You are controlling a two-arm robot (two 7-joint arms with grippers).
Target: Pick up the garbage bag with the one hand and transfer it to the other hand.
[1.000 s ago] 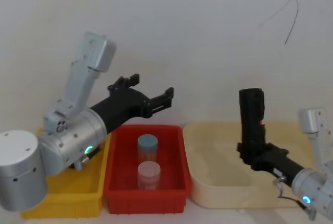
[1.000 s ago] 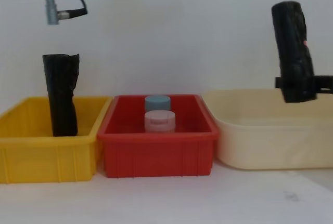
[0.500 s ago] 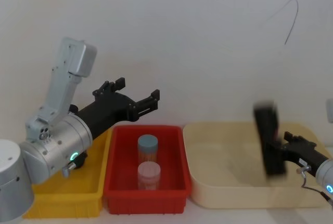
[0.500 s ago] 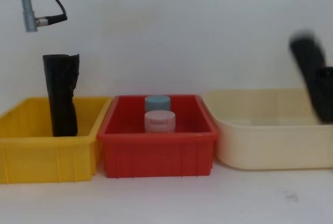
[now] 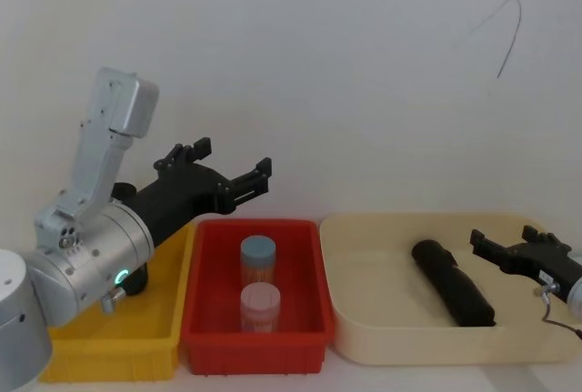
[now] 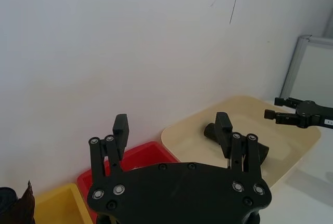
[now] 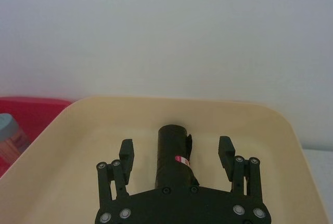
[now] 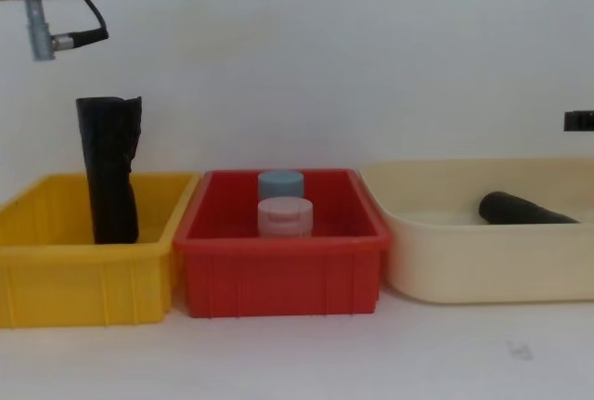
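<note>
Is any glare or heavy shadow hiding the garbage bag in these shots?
No. Head view: soft, even light, with the garbage bag lying in the cream tray and no glare on it. Right wrist view: its red label shows clearly beyond the open jaws of the right gripper. Chest view: the bag is a flat dark shape, no highlights.

We see bright, even, diffuse light over the white wall. Shadows are soft. The floor of the cream bin darkens faintly beside the garbage bag, and a thin dark band runs under the red bin on the tabletop. At the near left, the green ring light glows. The black roll in the yellow bin reads as a dark mass.
</note>
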